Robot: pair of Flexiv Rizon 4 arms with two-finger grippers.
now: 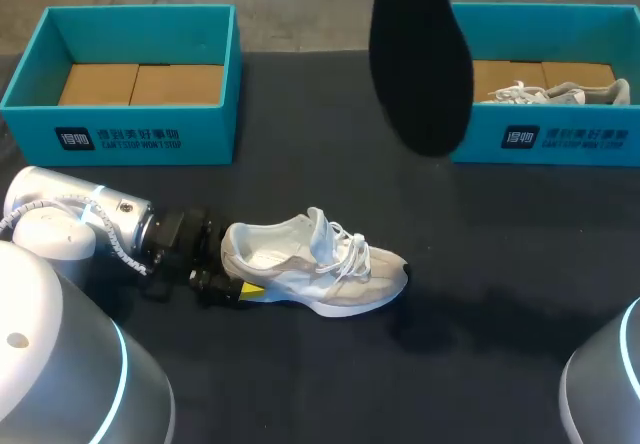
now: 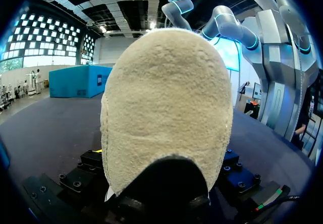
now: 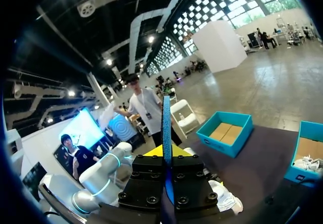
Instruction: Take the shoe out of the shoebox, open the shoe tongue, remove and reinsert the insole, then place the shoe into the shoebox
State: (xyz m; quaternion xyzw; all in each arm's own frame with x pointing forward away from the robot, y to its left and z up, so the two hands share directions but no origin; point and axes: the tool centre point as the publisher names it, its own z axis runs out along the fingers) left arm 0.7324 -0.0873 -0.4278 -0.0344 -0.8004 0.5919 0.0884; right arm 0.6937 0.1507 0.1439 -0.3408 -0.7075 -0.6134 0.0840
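The shoe [image 1: 315, 264] is being gripped at its heel, from two sides, by the fingers of the left gripper [image 1: 235, 286], lying on the black table [image 1: 480, 264] well apart from both boxes. The dark insole [image 1: 420, 64] is being pinched on edge in the closed right gripper [image 3: 166, 156] and held high above the table, where part of the right shoebox [image 1: 545, 139] is being hidden by it. A second shoe [image 1: 555, 92] is being carried in that box, brown cardboard [image 1: 140, 84] in the left shoebox [image 1: 130, 124], and black print is being shown on each front wall.
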